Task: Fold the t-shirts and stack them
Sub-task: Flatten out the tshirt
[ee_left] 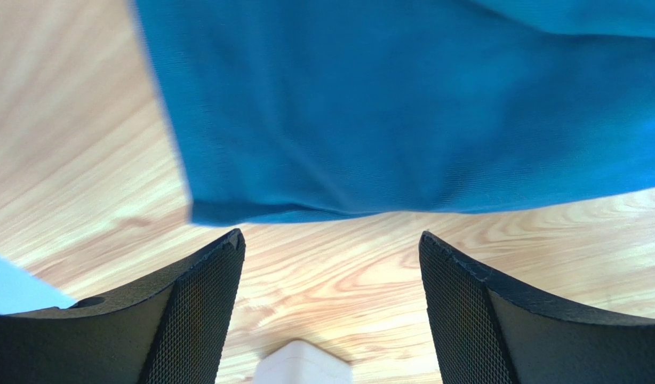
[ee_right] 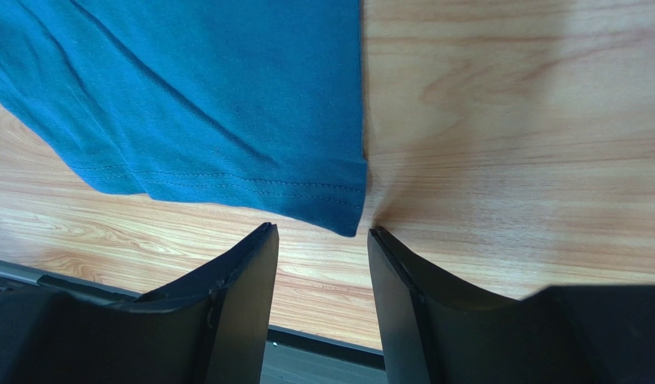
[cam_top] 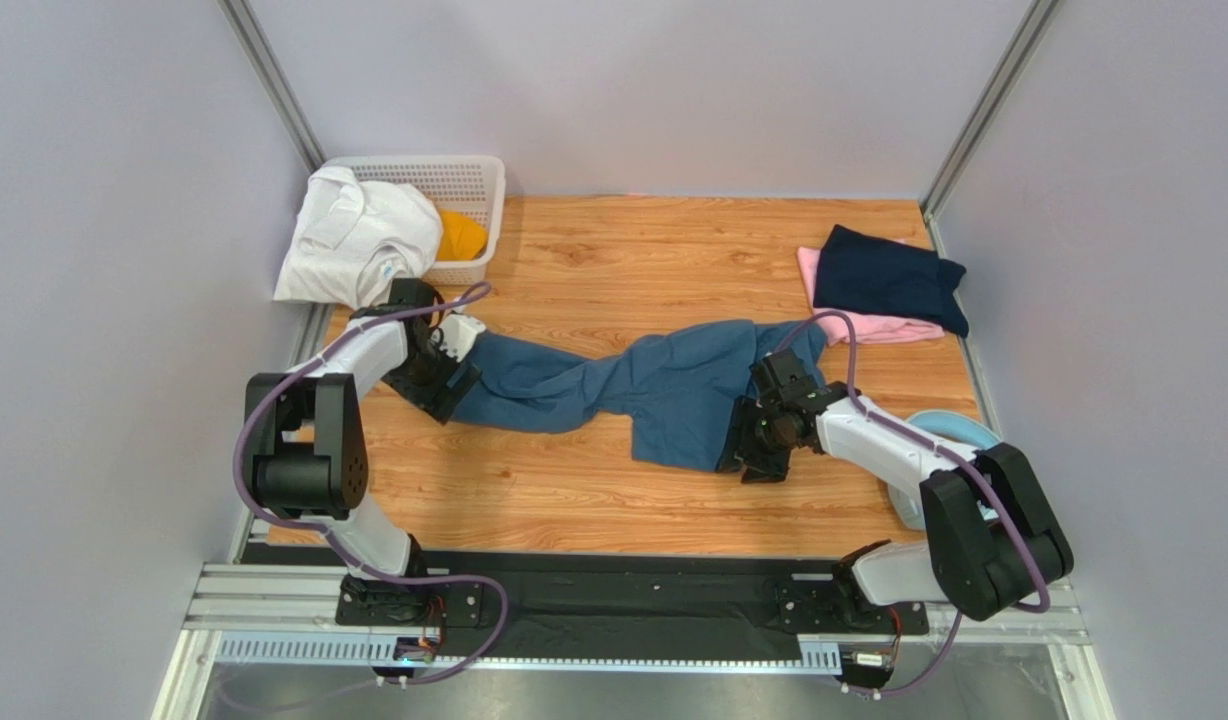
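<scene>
The blue shirt (cam_top: 650, 390) lies stretched in a long, rumpled band across the middle of the worktop (cam_top: 605, 255). One end is near the left edge and the other reaches toward the right. It is not yet spread flat, so I judge the step in hand to be taking hold of its ends to pull it square for folding.

The left pincer (cam_top: 447, 375) sits at the left end of the shirt. In its own view the pincer (ee_left: 331, 240) is wide apart and holds nothing. The cloth (ee_left: 403, 112) lies just ahead of its tips, with bare wood between them.

The right pincer (cam_top: 752, 450) is at the near right corner of the shirt. Its gap (ee_right: 323, 230) is narrower and also holds nothing. It is lined up on the stitched hem corner (ee_right: 339, 204), probably because a corner gives a clean grip. Whether the tips touch the cloth is hard to say from here.

At the far right corner a folded navy shirt (cam_top: 891, 278) rests on a folded pink shirt (cam_top: 883, 330). That is likely the stack the blue shirt should join.

At the far left corner a white garment (cam_top: 350, 233) hangs over the basket (cam_top: 478, 165), and an orange garment (cam_top: 460, 236) lies inside it. Both are unfolded.
</scene>
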{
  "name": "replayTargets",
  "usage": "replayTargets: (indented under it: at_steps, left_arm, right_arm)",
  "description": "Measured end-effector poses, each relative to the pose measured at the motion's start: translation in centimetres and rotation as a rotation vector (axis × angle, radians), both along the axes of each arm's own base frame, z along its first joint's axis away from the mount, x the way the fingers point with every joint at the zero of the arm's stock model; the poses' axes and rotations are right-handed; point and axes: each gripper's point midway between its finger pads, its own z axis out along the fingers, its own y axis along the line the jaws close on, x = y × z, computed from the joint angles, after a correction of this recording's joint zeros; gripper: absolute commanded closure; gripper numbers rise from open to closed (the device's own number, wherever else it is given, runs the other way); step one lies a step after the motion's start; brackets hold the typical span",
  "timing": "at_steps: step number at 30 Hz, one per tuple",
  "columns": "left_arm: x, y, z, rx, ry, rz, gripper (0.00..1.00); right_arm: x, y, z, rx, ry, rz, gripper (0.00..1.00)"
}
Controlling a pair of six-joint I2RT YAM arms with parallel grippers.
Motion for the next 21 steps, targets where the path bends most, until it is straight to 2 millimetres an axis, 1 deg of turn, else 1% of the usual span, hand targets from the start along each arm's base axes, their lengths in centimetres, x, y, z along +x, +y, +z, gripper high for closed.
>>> replayTargets:
  at_steps: [3,8,13,17,21]
  left_arm:
    - [0.6,0.9,0.5,-0.001,-0.020,0.025,0.15]
    - [0.8,2.3,0.9,-0.006,-0.031,0.062,0.15]
    - [0.7,2.5,0.8,-0.015,-0.025,0.075,0.17]
    - [0.6,2.3,0.2,-0.030,-0.009,0.072,0.19]
    - [0.4,2.1,-1.3,-0.040,0.039,0.077,0.22]
  right_arm:
    - [0.1,0.2,0.0,0.007,-0.002,0.001,0.49]
    - [0.5,0.5,0.0,0.017,-0.005,0.004,0.52]
    - [0.8,0.7,0.0,0.024,-0.010,0.005,0.55]
    - [0.8,0.7,0.0,0.024,-0.010,0.006,0.57]
    - [0.8,0.7,-0.1,0.023,-0.010,0.005,0.61]
